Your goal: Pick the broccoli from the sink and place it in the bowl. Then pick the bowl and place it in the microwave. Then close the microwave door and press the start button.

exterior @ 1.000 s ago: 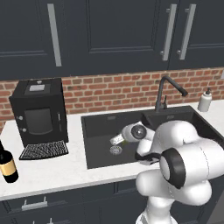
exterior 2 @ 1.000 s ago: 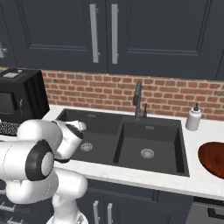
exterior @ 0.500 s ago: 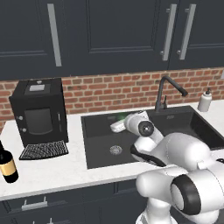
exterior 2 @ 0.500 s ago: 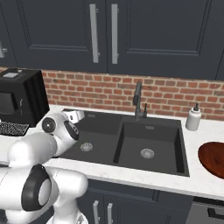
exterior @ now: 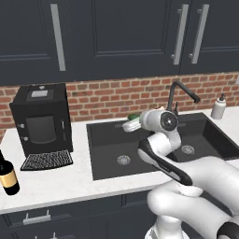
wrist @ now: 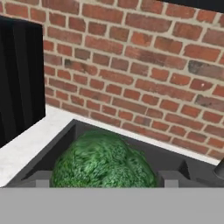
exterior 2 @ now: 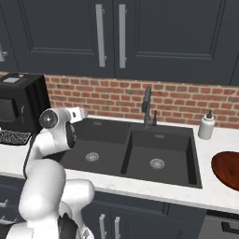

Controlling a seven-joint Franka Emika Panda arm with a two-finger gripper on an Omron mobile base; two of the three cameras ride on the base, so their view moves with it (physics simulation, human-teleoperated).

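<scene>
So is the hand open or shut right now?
Shut on the broccoli. In the hand view the two fingertips stand wide apart on either side of the broccoli, holding it.

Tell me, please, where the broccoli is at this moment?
The broccoli is held in the gripper above the back of the sink's left basin, near the brick wall; the hand view shows it large and close between the jaws.

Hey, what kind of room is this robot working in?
A home kitchen, most likely: a double sink with a faucet set in a counter, a brick backsplash, and dark cabinets above.
</scene>
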